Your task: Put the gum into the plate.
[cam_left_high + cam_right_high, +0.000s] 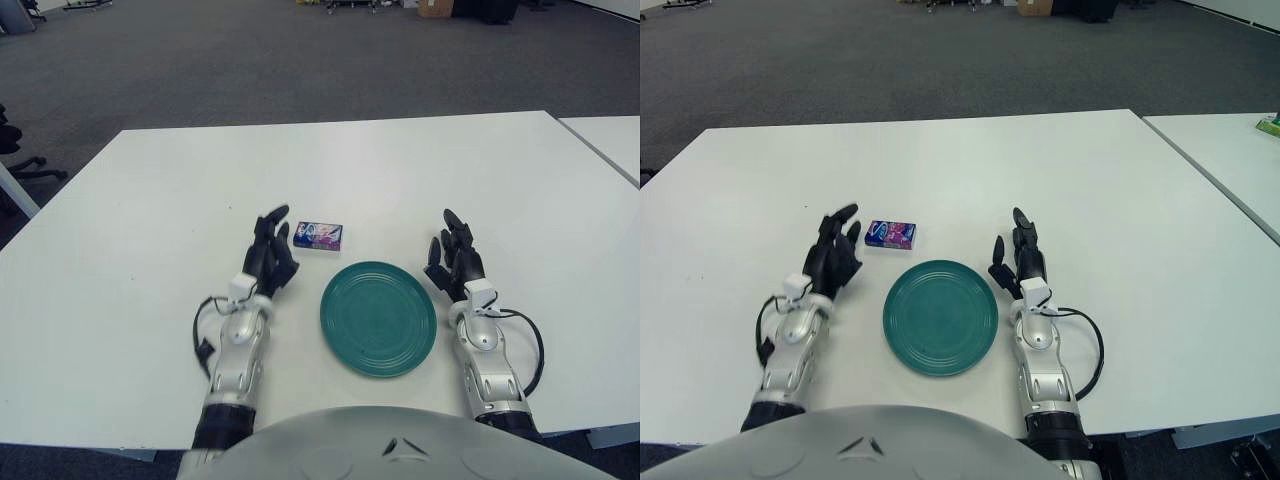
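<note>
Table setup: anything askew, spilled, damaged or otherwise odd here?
Nothing stands out. The gum lies flat on the table beyond the empty plate; left hand and right hand flank the plate, open.

You can't read the print on the gum [319, 236]; it is too small. The robot's grey chest [400, 445] hides the table's [120, 300] near edge and both forearms' lower ends. The second table [1230, 150] is cut off by the right edge, and the green thing [1269, 125] on it may be a box.
</note>
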{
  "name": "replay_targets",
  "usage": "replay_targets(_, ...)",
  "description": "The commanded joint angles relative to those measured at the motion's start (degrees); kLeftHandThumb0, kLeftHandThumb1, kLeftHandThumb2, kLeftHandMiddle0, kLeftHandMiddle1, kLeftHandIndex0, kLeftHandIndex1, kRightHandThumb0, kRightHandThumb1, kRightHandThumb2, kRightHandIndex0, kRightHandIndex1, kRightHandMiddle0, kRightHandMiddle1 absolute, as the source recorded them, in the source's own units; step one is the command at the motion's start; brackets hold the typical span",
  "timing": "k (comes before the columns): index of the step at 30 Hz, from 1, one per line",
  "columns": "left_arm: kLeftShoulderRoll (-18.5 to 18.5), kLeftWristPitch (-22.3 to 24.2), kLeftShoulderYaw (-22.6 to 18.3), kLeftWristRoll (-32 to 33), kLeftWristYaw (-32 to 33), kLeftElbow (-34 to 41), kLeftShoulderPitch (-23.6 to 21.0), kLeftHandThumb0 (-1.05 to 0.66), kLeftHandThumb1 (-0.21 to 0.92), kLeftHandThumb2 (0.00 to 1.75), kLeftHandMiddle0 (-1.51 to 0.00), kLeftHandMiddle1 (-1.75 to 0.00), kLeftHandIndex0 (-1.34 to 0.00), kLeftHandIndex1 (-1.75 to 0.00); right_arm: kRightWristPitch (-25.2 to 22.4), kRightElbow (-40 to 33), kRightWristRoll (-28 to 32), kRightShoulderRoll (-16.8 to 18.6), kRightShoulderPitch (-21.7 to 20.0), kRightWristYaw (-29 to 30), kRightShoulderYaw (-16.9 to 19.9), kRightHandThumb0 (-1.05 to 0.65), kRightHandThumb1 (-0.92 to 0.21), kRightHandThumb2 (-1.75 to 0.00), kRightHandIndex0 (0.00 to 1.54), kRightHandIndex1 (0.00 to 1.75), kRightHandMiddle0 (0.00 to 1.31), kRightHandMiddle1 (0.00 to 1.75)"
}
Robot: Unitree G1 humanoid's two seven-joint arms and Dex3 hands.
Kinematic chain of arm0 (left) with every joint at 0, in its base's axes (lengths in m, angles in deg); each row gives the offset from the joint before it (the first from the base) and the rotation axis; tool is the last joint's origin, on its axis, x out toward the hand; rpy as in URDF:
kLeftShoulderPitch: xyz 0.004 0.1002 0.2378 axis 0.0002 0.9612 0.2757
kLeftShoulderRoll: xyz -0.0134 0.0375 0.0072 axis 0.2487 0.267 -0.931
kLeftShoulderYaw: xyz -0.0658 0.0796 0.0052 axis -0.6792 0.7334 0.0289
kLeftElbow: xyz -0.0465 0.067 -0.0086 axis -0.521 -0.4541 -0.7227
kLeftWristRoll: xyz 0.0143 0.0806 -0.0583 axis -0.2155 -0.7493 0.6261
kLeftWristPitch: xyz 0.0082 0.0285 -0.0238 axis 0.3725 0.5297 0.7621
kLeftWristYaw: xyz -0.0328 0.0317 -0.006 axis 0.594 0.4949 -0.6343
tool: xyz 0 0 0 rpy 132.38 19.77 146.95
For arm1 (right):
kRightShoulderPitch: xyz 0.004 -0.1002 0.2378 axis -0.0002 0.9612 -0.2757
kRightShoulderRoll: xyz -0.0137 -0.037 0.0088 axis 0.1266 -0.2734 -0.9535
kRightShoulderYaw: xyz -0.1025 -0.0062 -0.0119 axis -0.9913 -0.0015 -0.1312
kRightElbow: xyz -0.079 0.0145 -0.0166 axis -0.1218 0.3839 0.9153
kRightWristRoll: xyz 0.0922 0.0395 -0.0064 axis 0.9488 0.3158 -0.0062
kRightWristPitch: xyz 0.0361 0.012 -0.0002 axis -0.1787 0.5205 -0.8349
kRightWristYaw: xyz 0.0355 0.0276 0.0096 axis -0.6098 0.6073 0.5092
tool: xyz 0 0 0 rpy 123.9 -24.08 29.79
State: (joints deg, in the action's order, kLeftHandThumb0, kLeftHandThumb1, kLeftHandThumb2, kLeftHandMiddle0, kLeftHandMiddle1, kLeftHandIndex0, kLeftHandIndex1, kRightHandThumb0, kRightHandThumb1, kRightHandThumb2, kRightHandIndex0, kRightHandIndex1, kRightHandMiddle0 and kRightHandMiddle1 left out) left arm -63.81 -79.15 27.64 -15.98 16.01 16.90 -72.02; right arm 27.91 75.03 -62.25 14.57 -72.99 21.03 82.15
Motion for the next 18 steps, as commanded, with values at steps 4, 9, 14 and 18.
replay_targets(4,15.8,-13.9,4.3,-22.5,6.3,-7.5,-13.3,-0.93,0.92,0.67,-0.43,-0.07,-0.01,-1.12,-4.6,6.9,0.9,0.3,3.1,-1.3,0.1,-0.76,-0.92,-0.91,0.07,0.00,0.00,0.17)
replay_targets(9,20.9,-15.9,8.1,-31.6,10.3,-13.9,-19.3,-0.97,0.92,0.48,-0.43,-0.11,-0.04,-1.26,-4.6,6.9,1.0,0.4,3.2,-1.5,0.0,-0.75,-0.92,-0.93,0.05,0.00,0.00,0.16)
replay_targets(14,23.9,-15.0,13.9,-38.0,7.5,-19.5,-26.8,-1.01,0.92,0.39,-0.40,-0.11,-0.08,-1.32,-4.4,6.7,1.5,0.8,3.6,-1.7,0.1,-0.76,-0.92,-0.93,0.04,0.00,0.00,0.15)
replay_targets(18,25.3,-15.9,17.0,-38.9,5.2,-21.9,-29.4,-1.04,0.92,0.36,-0.38,-0.10,-0.10,-1.35,-4.0,6.6,1.8,1.2,3.9,-1.5,0.2,-0.75,-0.92,-0.94,0.04,0.00,0.00,0.17)
